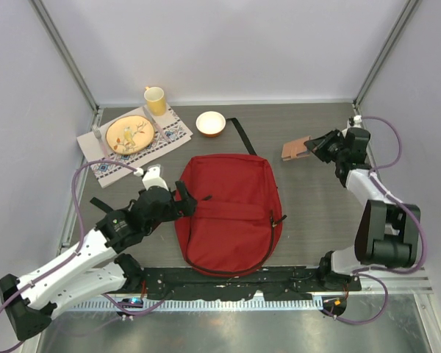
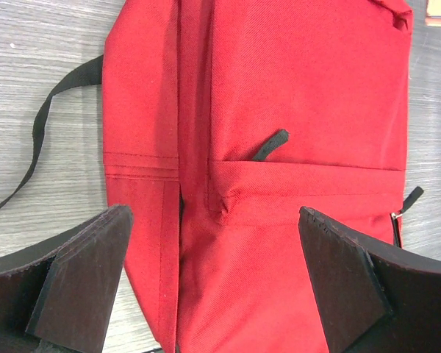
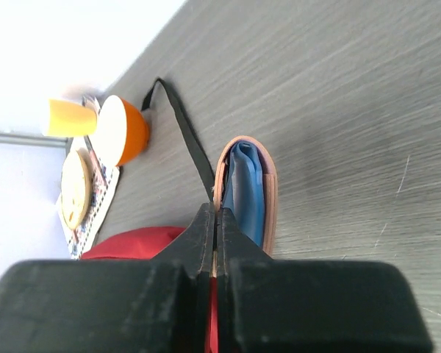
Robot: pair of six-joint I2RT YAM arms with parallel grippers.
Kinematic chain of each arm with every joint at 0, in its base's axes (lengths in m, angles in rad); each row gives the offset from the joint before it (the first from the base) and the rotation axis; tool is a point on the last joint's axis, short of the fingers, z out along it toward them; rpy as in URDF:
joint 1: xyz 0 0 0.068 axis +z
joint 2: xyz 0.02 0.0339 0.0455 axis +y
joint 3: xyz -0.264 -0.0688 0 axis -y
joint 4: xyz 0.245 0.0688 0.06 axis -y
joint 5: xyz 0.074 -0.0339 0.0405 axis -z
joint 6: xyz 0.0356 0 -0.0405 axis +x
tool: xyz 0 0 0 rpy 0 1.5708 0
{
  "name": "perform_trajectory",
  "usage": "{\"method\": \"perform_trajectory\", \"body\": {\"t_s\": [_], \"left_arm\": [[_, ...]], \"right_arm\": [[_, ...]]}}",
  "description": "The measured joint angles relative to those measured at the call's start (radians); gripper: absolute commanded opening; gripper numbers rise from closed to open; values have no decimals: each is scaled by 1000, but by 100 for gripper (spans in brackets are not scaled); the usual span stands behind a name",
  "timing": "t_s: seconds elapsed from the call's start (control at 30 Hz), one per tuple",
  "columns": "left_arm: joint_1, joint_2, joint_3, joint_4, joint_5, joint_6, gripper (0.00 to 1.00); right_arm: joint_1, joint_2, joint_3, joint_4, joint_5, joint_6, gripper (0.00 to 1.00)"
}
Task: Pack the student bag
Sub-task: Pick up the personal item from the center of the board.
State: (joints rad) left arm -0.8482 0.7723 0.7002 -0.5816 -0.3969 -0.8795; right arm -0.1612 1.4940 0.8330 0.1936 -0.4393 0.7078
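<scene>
Step in hand, as we read it: picking up the first item.

Bag (image 1: 231, 209) lies flat mid-table (image 1: 320, 213) between the arms. It looks zipped and we see no opening.

Right gripper (image 1: 314, 145) is clenched at the far right, and it looks pinched on the near rim of the pouch (image 1: 295, 150) (pink edge, blue inside). The pouch is off the surface. It sits well apart from the bag.

Left gripper (image 1: 185, 200) is released, jaws wide, hovering over the bag's left side. In its wrist view the fingers straddle the front-pocket seam.

Next we need an opening. Left should take a zip pull (image 2: 270, 145) and run it open before right carries the pouch over. The thin-rim grip could slip, so we'd move slowly.
</scene>
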Motion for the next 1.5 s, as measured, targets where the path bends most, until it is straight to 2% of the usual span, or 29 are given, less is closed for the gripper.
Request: {"method": "perform_trajectory", "body": {"t_s": [0.13,0.27,0.43,0.57,0.7,0.83,1.07,1.23,1.5], "left_arm": [[0,-23,0,1,1,-7,100],[0,-36,0,6,7,-8,100],[0,-51,0,84,55,0,100],[0,-74,-2,220,102,19,100],[0,-39,-1,346,143,31,100],[5,40,0,448,191,27,100],[38,108,-15,620,268,-28,100],[57,137,-34,715,300,-61,99],[68,208,-87,843,356,-116,100]], "right_arm": [[-3,-130,0,-66,62,-17,1],[-5,-220,1,-98,54,-16,1],[-6,-253,20,-109,-64,13,1],[3,-260,26,-111,-184,45,1],[76,-287,26,-101,-259,85,1],[229,-356,-19,-19,-300,158,1],[371,-409,-125,145,-320,310,1],[420,-432,-157,201,-318,376,1],[429,-445,-212,354,-325,507,1]]}}
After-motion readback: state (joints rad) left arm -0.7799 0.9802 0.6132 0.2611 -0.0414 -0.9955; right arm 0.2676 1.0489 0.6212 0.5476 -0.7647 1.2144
